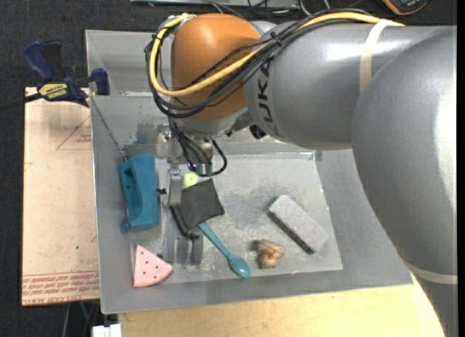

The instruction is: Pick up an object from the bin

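Dark cloth (197, 208) was found bunched against the gripper (185, 245), a teal spoon (218, 245) just beside it. The cloth was judged the likeliest pick. How far the gripper was open could not be told.

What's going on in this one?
A KUKA arm leans into the grey bin from the right. Its claw hangs low on the left side, between a blue plastic piece and a dark flat scrap. Whether it grips anything can't be told. A teal spoon, pink wedge and grey block lie loose.
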Tool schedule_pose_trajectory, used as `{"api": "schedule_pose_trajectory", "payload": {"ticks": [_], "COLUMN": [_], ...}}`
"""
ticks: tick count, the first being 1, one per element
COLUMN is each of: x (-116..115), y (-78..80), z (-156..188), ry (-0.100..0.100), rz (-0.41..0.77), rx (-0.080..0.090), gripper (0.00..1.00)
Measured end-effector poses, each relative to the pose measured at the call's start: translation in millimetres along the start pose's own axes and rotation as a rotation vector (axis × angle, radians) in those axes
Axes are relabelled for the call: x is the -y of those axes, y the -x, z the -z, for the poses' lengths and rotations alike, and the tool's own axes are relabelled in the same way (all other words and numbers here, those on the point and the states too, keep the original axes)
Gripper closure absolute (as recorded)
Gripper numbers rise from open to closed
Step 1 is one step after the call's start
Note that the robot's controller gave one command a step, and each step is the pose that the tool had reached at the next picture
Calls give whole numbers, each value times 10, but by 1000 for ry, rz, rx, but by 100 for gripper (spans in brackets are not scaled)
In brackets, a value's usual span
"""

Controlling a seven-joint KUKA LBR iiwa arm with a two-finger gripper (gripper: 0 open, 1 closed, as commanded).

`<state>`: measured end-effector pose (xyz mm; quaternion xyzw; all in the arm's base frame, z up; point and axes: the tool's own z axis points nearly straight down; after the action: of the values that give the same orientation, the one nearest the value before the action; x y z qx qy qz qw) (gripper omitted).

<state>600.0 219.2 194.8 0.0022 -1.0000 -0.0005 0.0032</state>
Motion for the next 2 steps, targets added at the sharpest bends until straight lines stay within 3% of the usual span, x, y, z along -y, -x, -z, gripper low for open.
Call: {"api": "schedule_pose_trajectory", "payload": {"ticks": [1, 2], "x": [9, 163], "y": [20, 0], "z": [49, -258], "ry": [1, 3], "rz": [-3, 214], "rx": [7, 14], "gripper": [0, 0]}}
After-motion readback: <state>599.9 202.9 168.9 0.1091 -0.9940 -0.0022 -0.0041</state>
